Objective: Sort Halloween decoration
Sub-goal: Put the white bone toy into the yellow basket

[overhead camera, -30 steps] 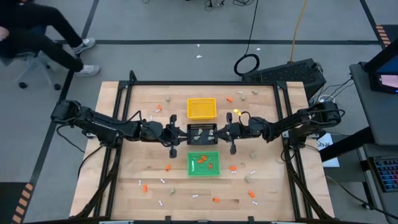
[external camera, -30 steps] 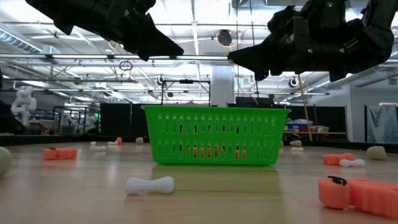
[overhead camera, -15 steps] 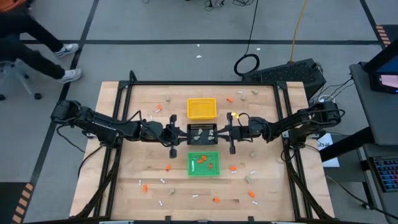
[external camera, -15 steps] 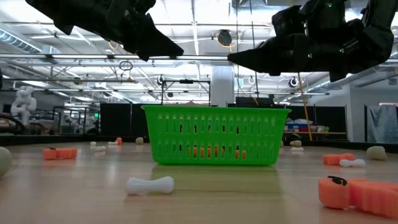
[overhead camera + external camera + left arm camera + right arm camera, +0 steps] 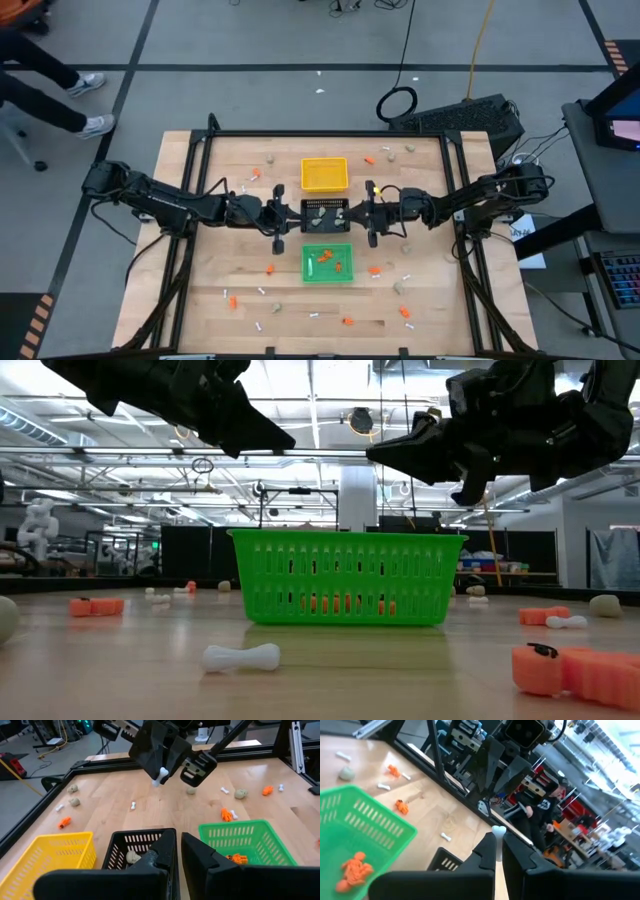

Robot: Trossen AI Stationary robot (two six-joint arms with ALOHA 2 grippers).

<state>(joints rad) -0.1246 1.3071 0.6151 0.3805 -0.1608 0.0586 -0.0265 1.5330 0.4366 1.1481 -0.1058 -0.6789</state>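
Across wooden table, scattered Halloween decoration, workshop behind

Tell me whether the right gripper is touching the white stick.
Touching. The left wrist view shows the right gripper shut on the white stick, which pokes out below its jaws; the right wrist view shows the stick's tip between them.

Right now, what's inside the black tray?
In the black tray, the left wrist view shows one beige-grey lump; the high view shows a few pale pieces. The left gripper covers the rest of its floor, so the full contents can't be counted in the left wrist view alone.
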